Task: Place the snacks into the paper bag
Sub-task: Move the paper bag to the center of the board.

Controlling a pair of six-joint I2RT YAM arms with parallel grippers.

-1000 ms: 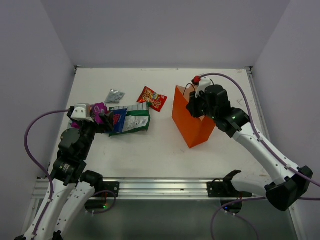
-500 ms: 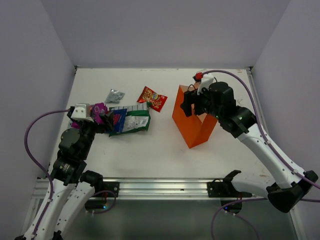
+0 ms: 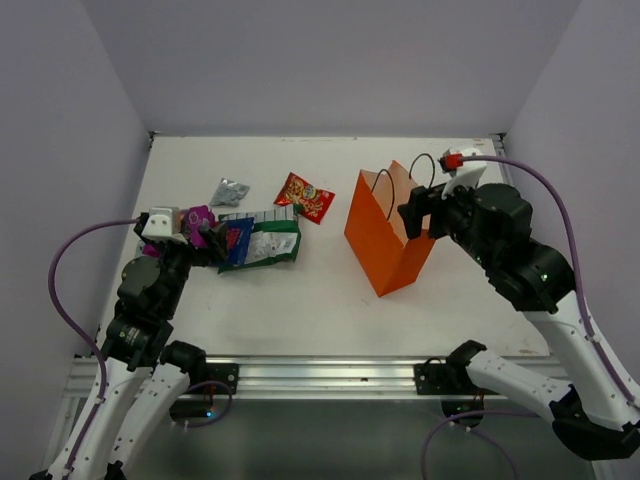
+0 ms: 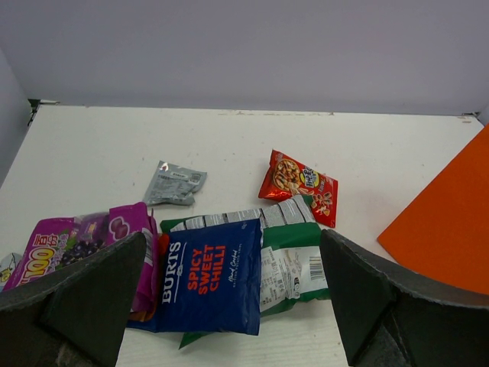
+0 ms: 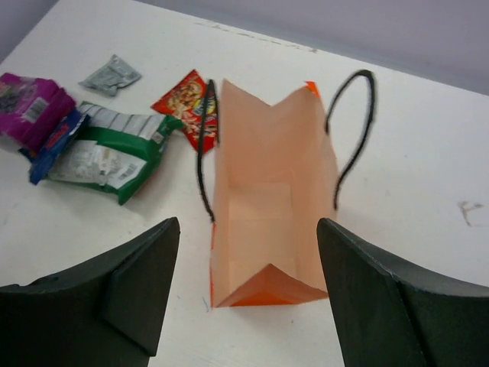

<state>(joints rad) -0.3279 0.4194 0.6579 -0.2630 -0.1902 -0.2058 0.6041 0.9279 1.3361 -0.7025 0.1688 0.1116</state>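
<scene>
A white table (image 3: 320, 300) sits between pale lilac walls (image 3: 330, 60), an aluminium rail (image 3: 320, 372) along its near edge.

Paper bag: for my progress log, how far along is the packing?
Done: the paper bag stands open, apparently empty. In hand: nothing; left tool and right tool are both open. Left: the red packet, magenta-purple packet, dark blue packet, green-and-white packet and silver-grey packet all lie on the table.

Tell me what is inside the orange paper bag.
The right wrist view looks down into the paper bag: only its pale inner walls and creased bottom show, with nothing lying in it. The inner face of its near wall is hidden.
</scene>
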